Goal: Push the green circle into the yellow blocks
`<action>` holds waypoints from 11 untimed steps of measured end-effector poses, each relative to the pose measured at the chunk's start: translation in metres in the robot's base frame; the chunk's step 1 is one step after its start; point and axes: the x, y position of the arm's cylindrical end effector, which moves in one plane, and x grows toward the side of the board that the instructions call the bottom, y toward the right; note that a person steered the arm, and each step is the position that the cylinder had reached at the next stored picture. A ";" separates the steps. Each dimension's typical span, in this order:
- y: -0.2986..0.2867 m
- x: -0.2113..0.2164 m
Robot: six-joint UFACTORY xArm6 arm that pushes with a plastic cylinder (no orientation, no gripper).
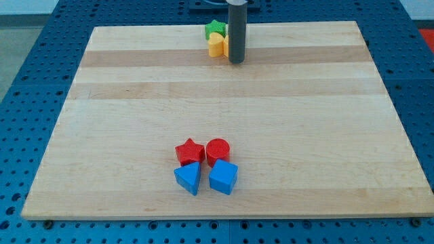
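Pale wooden board [224, 115] on blue pegboard [27, 74]; my tip [236, 62], a gripperless tool, beside yellow block [216, 45].

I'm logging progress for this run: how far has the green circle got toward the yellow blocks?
Done, it seems: a green block already sits touching a yellow block at the view's top edge of the board. Its shape is unclear, partly hidden by the yellow block. In hand: my tip rests just right of that pair. Left: little, perhaps confirming contact. The red and blue blocks near the view's bottom are not involved.
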 end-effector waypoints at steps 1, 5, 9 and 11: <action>0.000 0.000; 0.063 -0.026; 0.018 -0.098; 0.009 -0.064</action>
